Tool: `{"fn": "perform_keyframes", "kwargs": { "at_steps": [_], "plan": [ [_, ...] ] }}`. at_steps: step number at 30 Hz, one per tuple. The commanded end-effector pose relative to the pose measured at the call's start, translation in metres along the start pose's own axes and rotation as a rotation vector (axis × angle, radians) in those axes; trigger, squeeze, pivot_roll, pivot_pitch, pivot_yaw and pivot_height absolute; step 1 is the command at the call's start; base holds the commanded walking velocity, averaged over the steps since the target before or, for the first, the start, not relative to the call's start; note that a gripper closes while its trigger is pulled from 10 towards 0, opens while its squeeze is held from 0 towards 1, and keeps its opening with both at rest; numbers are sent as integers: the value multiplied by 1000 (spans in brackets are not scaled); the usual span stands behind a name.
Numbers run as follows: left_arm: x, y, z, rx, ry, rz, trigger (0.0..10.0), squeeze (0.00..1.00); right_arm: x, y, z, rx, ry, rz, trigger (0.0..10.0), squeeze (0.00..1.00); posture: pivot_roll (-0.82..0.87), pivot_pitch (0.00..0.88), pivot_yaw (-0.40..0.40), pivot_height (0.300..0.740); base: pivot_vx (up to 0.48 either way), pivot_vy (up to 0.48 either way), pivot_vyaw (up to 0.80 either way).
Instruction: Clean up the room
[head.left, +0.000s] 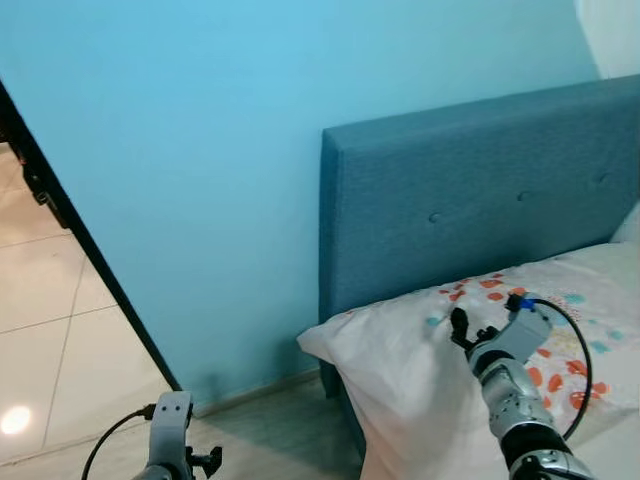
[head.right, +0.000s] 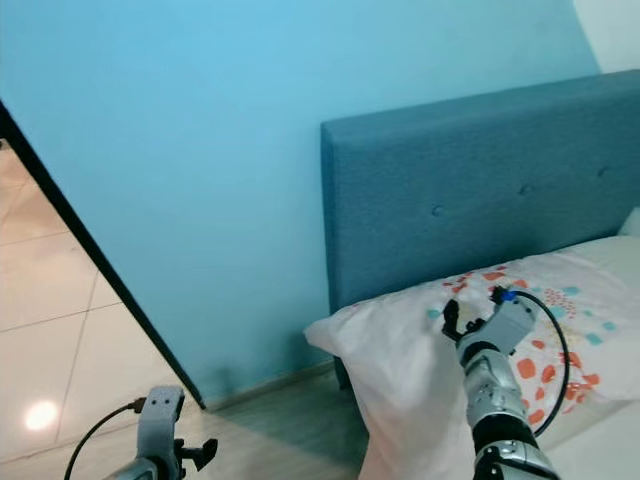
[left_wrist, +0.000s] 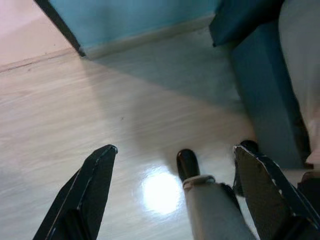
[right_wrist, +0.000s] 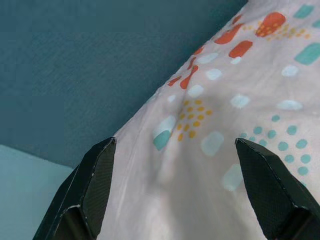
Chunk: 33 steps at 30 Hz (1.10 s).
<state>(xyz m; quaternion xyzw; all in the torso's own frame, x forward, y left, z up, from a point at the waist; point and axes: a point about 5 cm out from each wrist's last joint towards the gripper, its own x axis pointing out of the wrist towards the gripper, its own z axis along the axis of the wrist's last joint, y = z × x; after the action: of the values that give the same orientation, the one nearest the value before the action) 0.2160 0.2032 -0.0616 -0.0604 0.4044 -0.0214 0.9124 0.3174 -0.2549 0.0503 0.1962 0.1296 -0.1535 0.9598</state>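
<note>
A white pillow (head.left: 420, 370) with red, teal and yellow dots lies at the head of a bed, against the blue upholstered headboard (head.left: 470, 190). My right gripper (head.left: 468, 331) hovers above the pillow, open, with nothing between its fingers. The right wrist view looks straight onto the pillow (right_wrist: 225, 130) and the headboard (right_wrist: 100, 60) behind it. My left gripper (left_wrist: 172, 190) hangs low over the wooden floor, open and empty; its wrist (head.left: 170, 420) shows at the bottom left of the eye views.
A light blue wall (head.left: 200, 150) stands ahead. An open doorway with a dark frame (head.left: 80, 230) leads to a tiled floor (head.left: 50, 330) at the left. The bed's blue side panel (left_wrist: 265, 95) rises by the wooden floor (left_wrist: 125, 125), where a person's foot stands.
</note>
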Motion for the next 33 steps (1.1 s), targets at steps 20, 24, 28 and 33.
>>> {"fn": "perform_keyframes", "kwargs": {
  "at_steps": [20,24,28,33],
  "plan": [
    [-4,4,-23,20,108,49,10000,0,-9,-21,-28,-76,142,-115,10000,0,1,0,24,709,-101,0,-588],
    [-5,6,-25,18,116,55,10000,0,-10,-21,-30,-77,150,-112,10000,0,-1,0,22,709,0,0,-733],
    [-6,6,-27,15,121,56,10000,0,-10,-21,-31,-82,157,-109,10000,0,-3,0,21,709,0,0,-728],
    [-7,5,-34,12,143,60,10000,0,-10,-21,-30,-89,160,-103,10000,0,-11,0,16,709,0,0,-290]
  ]
}}
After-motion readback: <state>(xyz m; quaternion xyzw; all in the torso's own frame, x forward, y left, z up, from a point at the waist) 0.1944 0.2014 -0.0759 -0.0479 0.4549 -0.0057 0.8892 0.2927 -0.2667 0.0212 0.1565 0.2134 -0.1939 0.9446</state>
